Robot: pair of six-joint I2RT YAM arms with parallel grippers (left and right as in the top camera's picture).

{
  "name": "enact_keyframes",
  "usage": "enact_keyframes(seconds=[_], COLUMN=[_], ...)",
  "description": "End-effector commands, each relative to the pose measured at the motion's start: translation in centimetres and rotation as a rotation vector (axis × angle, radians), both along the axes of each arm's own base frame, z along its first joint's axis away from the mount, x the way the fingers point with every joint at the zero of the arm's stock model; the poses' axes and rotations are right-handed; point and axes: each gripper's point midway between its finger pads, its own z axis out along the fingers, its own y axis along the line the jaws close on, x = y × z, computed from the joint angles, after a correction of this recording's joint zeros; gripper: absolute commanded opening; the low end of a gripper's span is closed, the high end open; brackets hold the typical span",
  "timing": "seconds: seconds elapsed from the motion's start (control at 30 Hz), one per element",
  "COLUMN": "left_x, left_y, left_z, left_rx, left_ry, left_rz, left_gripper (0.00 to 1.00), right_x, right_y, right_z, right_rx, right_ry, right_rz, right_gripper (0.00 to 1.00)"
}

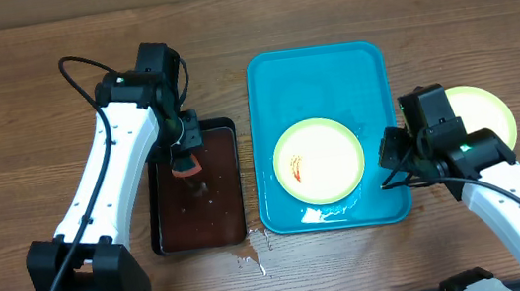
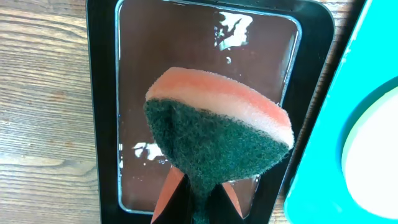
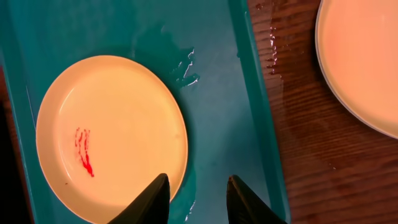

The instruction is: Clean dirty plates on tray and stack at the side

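Turquoise tray (image 1: 315, 69) sits mid-worktop with one pale plate (image 1: 319, 161) on it, red sauce smear (image 3: 84, 151) on its left half, so this one is not clean yet; second plate (image 1: 484, 108) lies off the tray on the right side of the worktop (image 1: 18, 116), looks clean, cannot tell if another is stacked under it. Left gripper (image 2: 196, 202) clamped tight on a sponge (image 2: 217, 130), orange foam with the green scrub face toward the wrist camera, held above the dark brown tray (image 1: 218, 210), whose bottom looks wet with glints. Right gripper (image 3: 198, 198) has its jaws apart with nothing between them, hovering over the tray's near right part just beside the plate's rim. Step in hand, by my read: sponge loaded, scrub of the smeared plate comes next; likely needs the left arm to carry the sponge across to the smear while the right pins or grips the plate edge. Worktop is brown wood grain, water drops (image 1: 254, 256) in front of the trays, wet patch by the tray's right rim; no room visible beyond the worktop
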Motion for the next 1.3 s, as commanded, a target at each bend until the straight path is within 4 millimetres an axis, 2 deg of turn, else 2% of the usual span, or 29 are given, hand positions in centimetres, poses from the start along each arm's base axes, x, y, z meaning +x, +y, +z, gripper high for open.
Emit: enact_keyframes(seconds=[0.0,0.2,0.37,0.53,0.67,0.8,0.87,0.93,0.97,1.07,1.2,1.27], left_x=[1.0,1.6,1.4,1.3,1.1,1.1,1.2,1.2,1.3,1.4,2.3,2.8], left_y=[-0.3,0.6,0.6,0.6,0.5,0.1,0.0,-0.1,-0.4,-3.3,-8.9,-11.6], left_z=[1.6,3.9,3.9,3.9,4.0,4.0,4.1,4.2,4.2,4.4,5.4,5.6], left_rx=[-0.019,0.037,0.033,0.032,0.026,0.002,0.000,-0.004,-0.023,-0.162,-0.318,-0.341], left_ry=[-0.048,-0.081,-0.073,-0.070,-0.064,-0.063,-0.065,-0.068,-0.068,-0.071,-0.136,-0.188], left_rz=[-0.015,-0.009,-0.013,-0.013,-0.014,-0.016,-0.016,-0.017,-0.019,-0.051,-0.129,-0.168], left_gripper=[0.04,0.04,0.04,0.04,0.04,0.04,0.04,0.04,0.04,0.04,0.04,0.04], right_x=[0.9,1.4,2.9,4.7,4.6,3.7,3.4,3.3,3.3,3.2,3.2,3.1], right_y=[0.0,0.2,2.1,2.6,2.7,3.5,3.4,3.4,3.4,3.4,3.4,3.4], right_z=[-0.5,-3.6,-6.3,-9.2,-10.5,-11.3,-11.6,-11.6,-11.6,-11.7,-11.7,-11.7], right_rx=[-0.007,-0.031,0.006,0.003,0.008,0.040,0.038,0.037,0.037,0.037,0.037,0.036], right_ry=[0.008,0.098,0.117,0.119,0.149,0.194,0.205,0.208,0.208,0.211,0.214,0.217], right_rz=[-0.005,-0.002,0.130,0.135,0.138,0.157,0.158,0.158,0.158,0.158,0.158,0.157], right_gripper=[0.32,0.32,0.33,0.33,0.32,0.19,0.08,0.05,0.05,0.05,0.05,0.05])
